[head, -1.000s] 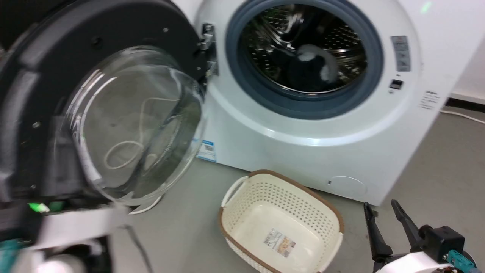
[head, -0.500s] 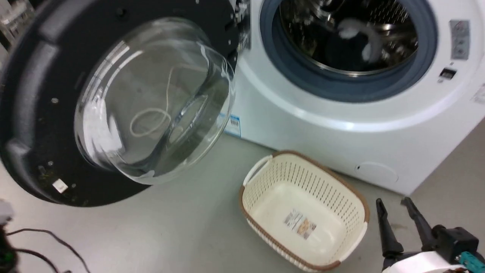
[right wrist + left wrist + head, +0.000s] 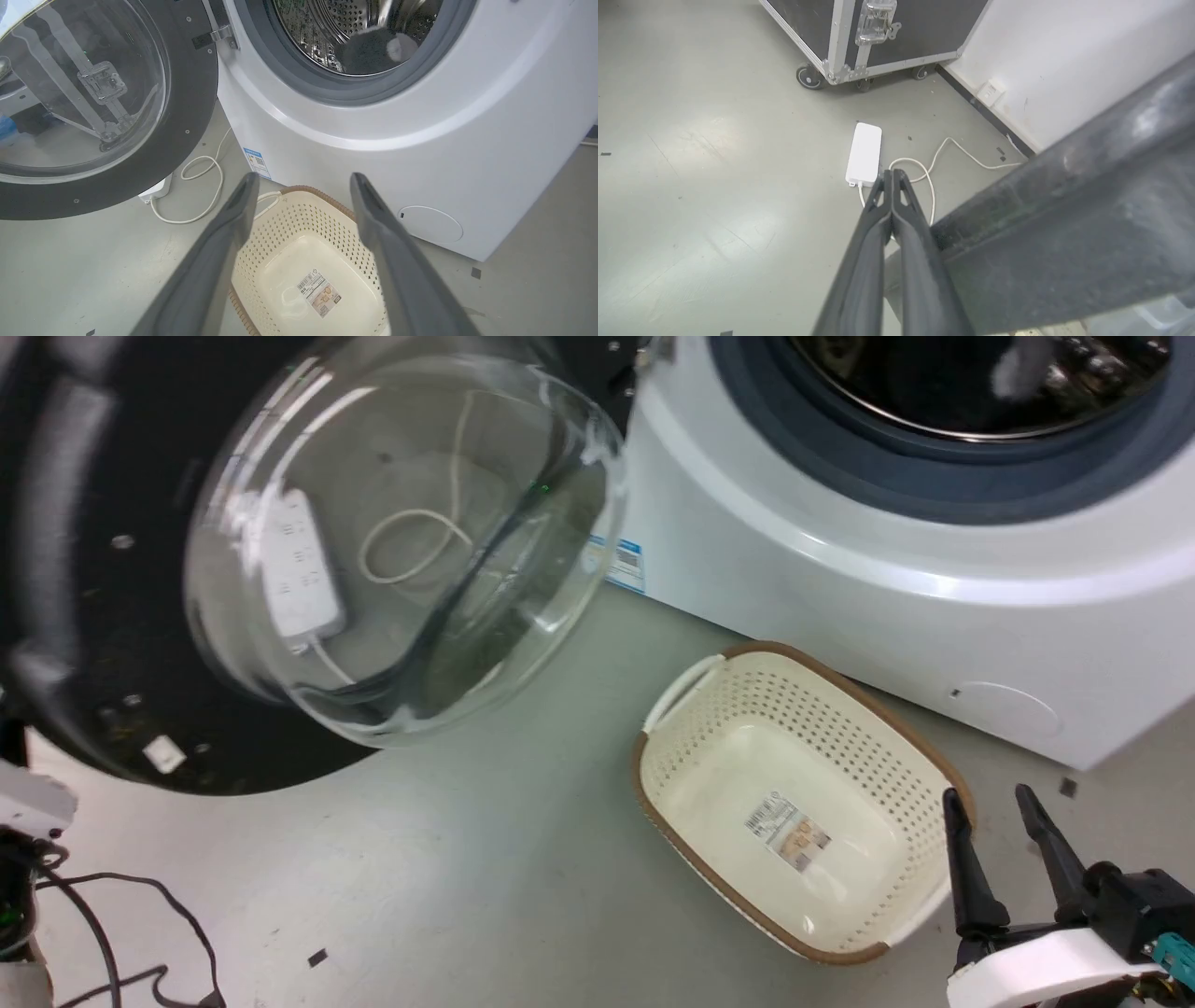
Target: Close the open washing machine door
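Bright light w/ floor [image 3: 705, 140] glare; washing machine door [image 3: 75, 616] rim blurry.

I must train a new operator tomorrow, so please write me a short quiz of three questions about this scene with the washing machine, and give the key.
1. True or false: the washing machine door is shut against the washing machine.
2. The laundry basket is: A) empty but for a label; B) full of clothes; C) upside down.
3. Which one is open, the left claw or the right claw?
Key: 1 false; 2 A; 3 the right claw.
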{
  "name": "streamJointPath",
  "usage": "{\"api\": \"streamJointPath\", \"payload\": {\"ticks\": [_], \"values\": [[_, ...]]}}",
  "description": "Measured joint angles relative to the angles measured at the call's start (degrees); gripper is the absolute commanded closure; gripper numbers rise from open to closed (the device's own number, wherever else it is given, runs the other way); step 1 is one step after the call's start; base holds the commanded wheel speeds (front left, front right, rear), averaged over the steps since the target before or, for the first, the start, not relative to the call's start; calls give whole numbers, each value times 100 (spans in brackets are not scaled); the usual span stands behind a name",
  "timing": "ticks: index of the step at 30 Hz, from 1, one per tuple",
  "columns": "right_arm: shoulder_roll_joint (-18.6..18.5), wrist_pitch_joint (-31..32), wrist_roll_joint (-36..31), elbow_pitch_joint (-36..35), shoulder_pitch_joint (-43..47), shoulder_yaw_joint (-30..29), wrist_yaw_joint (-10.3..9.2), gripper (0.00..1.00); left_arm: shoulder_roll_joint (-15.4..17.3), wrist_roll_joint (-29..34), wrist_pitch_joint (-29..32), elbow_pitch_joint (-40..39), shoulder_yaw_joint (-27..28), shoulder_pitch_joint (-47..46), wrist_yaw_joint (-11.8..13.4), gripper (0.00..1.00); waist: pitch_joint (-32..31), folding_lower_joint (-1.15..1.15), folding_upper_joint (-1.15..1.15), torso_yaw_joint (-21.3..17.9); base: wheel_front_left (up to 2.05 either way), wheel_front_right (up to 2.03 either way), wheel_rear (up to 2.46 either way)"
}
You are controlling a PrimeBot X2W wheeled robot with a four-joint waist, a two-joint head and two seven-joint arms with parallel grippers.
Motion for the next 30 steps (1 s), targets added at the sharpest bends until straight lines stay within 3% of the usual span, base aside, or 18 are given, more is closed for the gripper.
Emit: {"api": "streamJointPath", "payload": {"ticks": [2, 5, 6, 8, 9, 10, 11, 13, 14, 15, 16, 22, 30], "values": [[-1, -51, 53, 57, 1, -27, 0, 0, 147, -204, 581, -108, -304, 26, -89, 100, -45, -1, 0, 118, 0, 0, 0], [-1, -97, 113, 114, 1, -51, 0, 0, 182, -423, 869, -290, -524, 117, -91, 100, -100, -1, 0, 199, 0, 0, 0], [0, -149, 197, 218, 5, -81, 1, 0, 294, -631, 1181, -601, -955, 330, -90, 100, -186, -1, 0, 279, 0, 0, 0], [-1, -156, 247, 270, 11, -92, 0, 0, 334, -780, 1300, -747, -1136, 419, -98, 100, -239, -2, 0, 321, 0, 0, 0], [-1, -215, 345, 364, 14, -101, 0, 0, 454, -991, 1613, -1076, -1702, 628, -154, 100, -350, -2, 0, 411, 0, 0, 0], [-1, -215, 345, 364, 14, -101, 0, 0, 454, -991, 1613, -1076, -1702, 628, -154, 100, -350, -2, 0, 411, 0, 0, 0], [0, -266, 444, 438, 16, -118, 1, 0, 508, -1048, 1917, -1394, -2395, 832, -219, 100, -452, -2, 0, 511, 0, 0, 0], [0, -276, 483, 482, 15, -125, 0, 0, 513, -1076, 2013, -1534, -2688, 925, -233, 100, -498, -2, 0, 564, 0, 0, 0], [-2, -322, 568, 571, 13, -118, 0, 0, 577, -1184, 2165, -1817, -3217, 1059, -235, 100, -600, -2, 0, 653, 0, 0, 0], [-2, -322, 568, 571, 13, -118, 0, 0, 577, -1184, 2165, -1817, -3217, 1059, -235, 100, -600, -2, 0, 653, 0, 0, 0], [2, -347, 662, 614, 9, -105, 0, 0, 644, -1318, 2241, -2090, -3673, 1122, -243, 100, -692, -2, 0, 728, 0, 0, 0], [4, -407, 882, 637, -59, -121, 0, 0, 645, -1607, 2001, -2628, -4843, 1004, -283, 100, -824, -2, 0, 731, 0, 0, 0], [8, -485, 1025, 711, -60, -313, 0, 0, 582, -1747, 1093, -2566, -6150, 132, -315, 100, -745, -1, 0, 189, 0, 0, 0]]}}
